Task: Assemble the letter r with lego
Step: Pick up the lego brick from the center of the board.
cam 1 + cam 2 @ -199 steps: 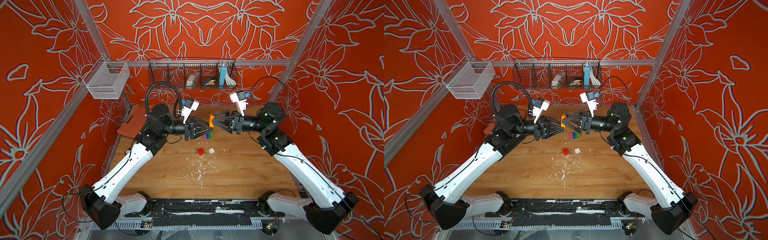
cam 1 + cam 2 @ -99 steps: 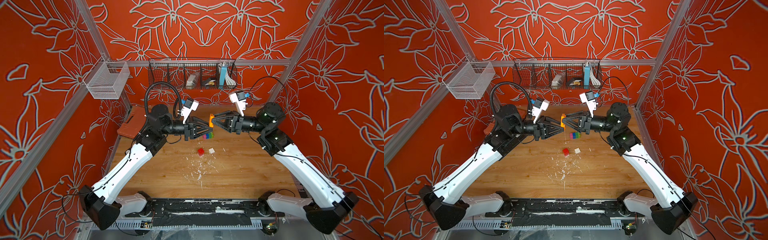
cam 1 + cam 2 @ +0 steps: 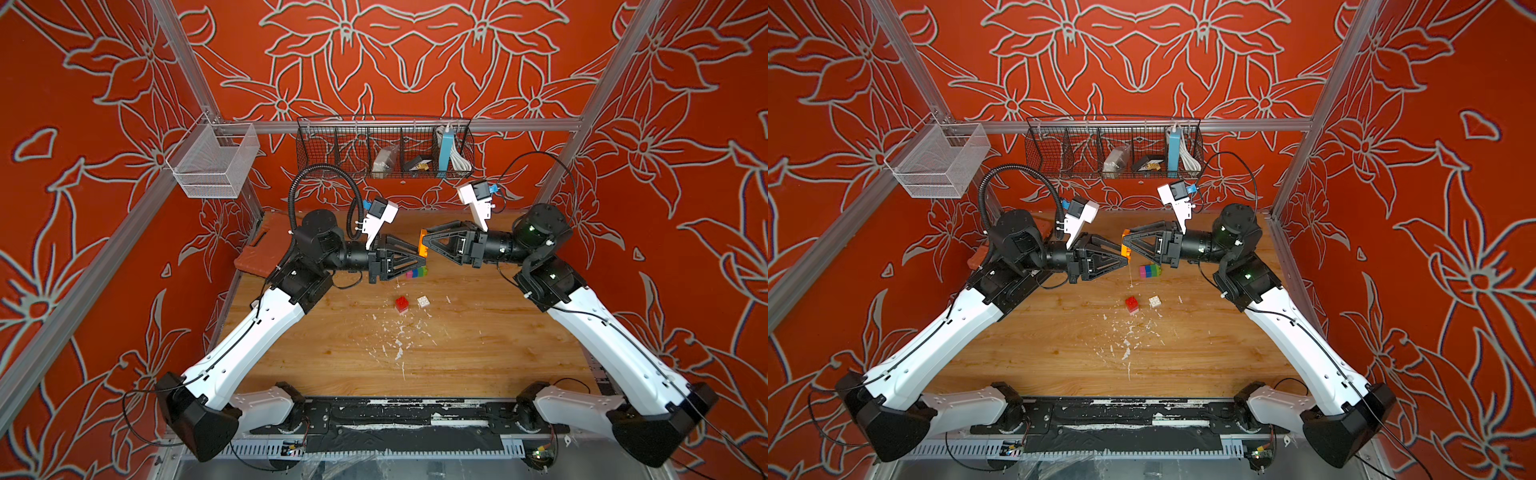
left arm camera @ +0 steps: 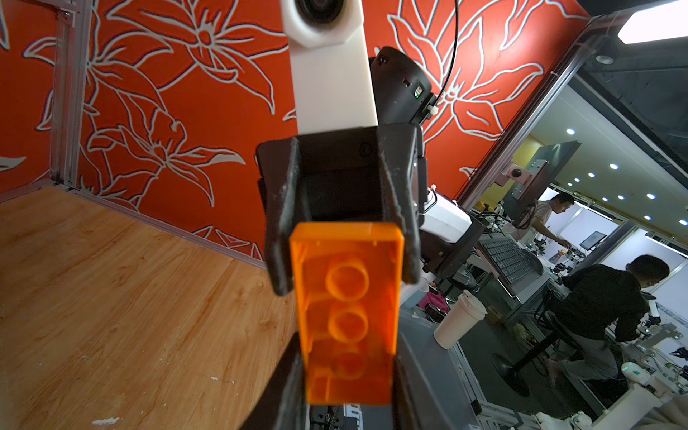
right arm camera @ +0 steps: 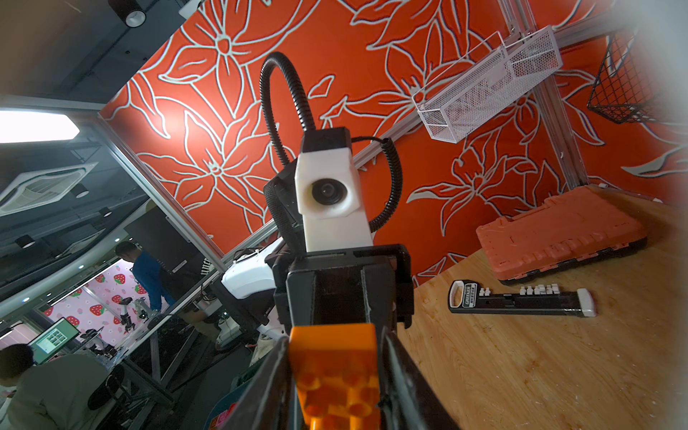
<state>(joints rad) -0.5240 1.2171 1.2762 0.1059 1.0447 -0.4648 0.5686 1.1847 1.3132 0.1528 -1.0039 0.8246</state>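
Observation:
An orange lego brick (image 3: 423,248) (image 3: 1125,248) hangs in the air above the back of the table. My left gripper (image 3: 419,258) (image 4: 348,372) is shut on one end of this brick (image 4: 348,316). From the opposite side my right gripper (image 3: 428,243) (image 5: 335,387) is shut on its other end (image 5: 335,368), studs facing the right wrist camera. On the table below lies a joined row of pink, blue and green lego (image 3: 417,272) (image 3: 1150,270). A red brick (image 3: 401,304) (image 3: 1132,304) and a white brick (image 3: 423,301) (image 3: 1155,301) lie nearer the front.
A ribbed orange case (image 3: 259,253) (image 5: 558,238) lies at the back left, with a black bit holder (image 5: 521,299) beside it. A black wire basket (image 3: 384,147) and a white mesh basket (image 3: 212,162) hang on the walls. White flecks (image 3: 399,340) litter the table's middle.
My right gripper's fingers have closed from wide apart onto the orange brick that the left gripper holds. Both arms have stayed almost still.

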